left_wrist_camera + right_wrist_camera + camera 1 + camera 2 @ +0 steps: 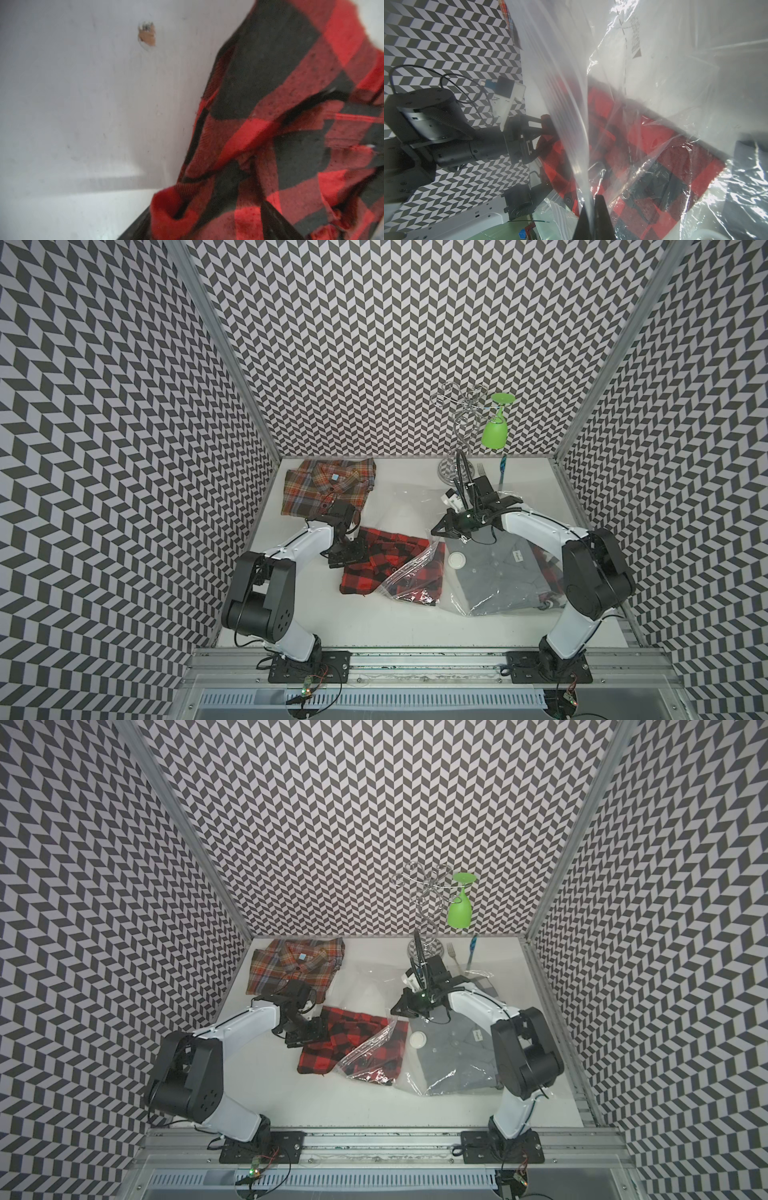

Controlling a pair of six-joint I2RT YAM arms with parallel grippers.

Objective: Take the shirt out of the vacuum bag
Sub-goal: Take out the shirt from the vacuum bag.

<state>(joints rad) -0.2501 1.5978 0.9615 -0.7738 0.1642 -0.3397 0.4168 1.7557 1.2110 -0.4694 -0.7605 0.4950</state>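
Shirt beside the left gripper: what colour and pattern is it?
Red and black buffalo check; the shirt shows best in the left wrist view.

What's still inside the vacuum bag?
A folded grey shirt shows through the vacuum bag, beneath the valve. The red plaid shirt is mostly out, one end still under plastic. The right arm covers the bag's right side; anything below the grey shirt is hidden.

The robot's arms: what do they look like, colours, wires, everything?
The left arm and right arm have smooth white shells between bulky black cylindrical joints. Thin black cables loop along them. The left gripper and right gripper are black, with angular bodies and tapering fingers.
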